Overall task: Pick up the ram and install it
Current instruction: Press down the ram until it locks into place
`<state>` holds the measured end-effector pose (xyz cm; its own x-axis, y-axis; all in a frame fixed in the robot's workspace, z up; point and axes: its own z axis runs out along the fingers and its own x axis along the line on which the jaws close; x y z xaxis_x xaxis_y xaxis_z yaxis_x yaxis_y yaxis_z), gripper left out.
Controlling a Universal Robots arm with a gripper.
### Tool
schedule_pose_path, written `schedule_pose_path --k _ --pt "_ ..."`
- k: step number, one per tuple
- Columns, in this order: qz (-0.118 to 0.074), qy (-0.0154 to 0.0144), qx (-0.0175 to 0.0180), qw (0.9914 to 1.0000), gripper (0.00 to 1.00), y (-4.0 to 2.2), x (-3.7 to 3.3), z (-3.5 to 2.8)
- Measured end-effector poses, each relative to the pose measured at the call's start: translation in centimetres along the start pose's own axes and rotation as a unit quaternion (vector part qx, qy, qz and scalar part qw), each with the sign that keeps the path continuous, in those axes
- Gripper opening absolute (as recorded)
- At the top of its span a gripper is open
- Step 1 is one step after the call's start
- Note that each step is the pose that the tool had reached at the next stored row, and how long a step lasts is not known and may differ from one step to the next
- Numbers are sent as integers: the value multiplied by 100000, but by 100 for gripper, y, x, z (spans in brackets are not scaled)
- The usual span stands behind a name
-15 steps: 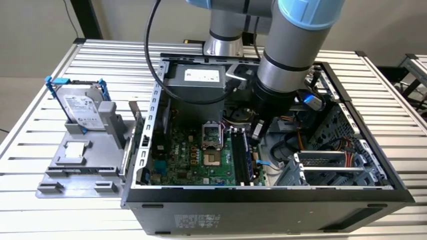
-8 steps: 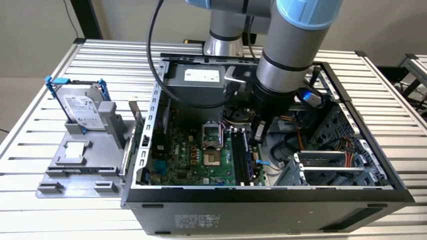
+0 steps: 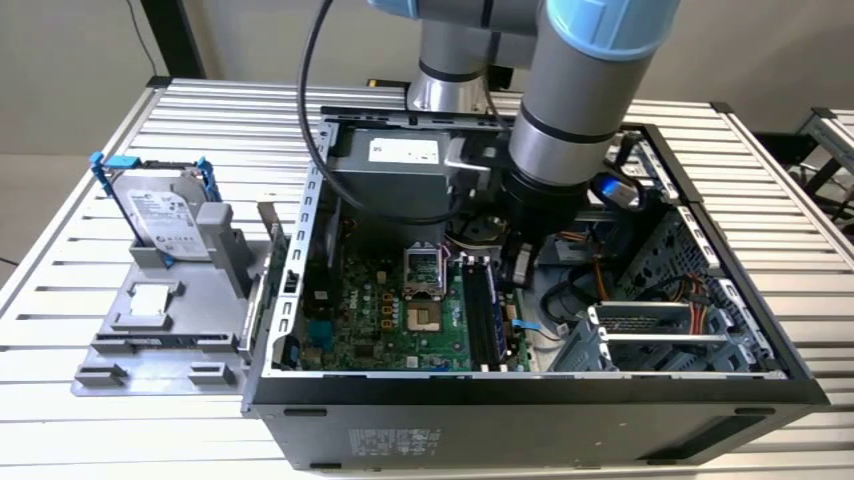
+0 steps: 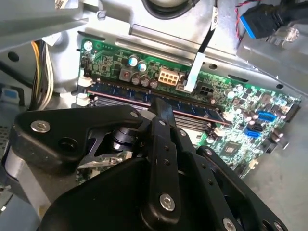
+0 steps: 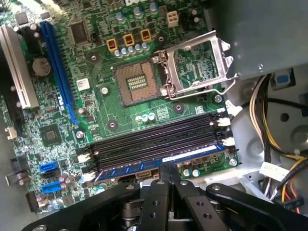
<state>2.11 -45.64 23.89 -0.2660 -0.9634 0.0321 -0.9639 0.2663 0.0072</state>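
The ram sits in a slot and the arm's jaws are pressed together right above it.

The gripper (image 5: 169,168) is down inside the open computer case (image 3: 747,385) on the counter (image 3: 80,250). Its jaws are closed tight, tips together, holding nothing. The ram (image 5: 159,162) is a long blue stick lying in the outer black slot on the green motherboard (image 5: 120,57), next to the other black slots (image 5: 154,137). The tips touch or nearly touch its top edge; I cannot tell which. In the second wrist view the ram (image 4: 125,92) runs past the fingertips (image 4: 161,106). A hard drive (image 3: 163,215) stands in a grey holder outside the case.
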Motion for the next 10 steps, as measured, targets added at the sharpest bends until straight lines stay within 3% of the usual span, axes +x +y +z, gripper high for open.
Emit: schedule_pose_path --k 5,10 --pt "-2873 -10 205 99959 0 17 5 8" --pt "-5676 -54 556 99837 0 29 8 12"
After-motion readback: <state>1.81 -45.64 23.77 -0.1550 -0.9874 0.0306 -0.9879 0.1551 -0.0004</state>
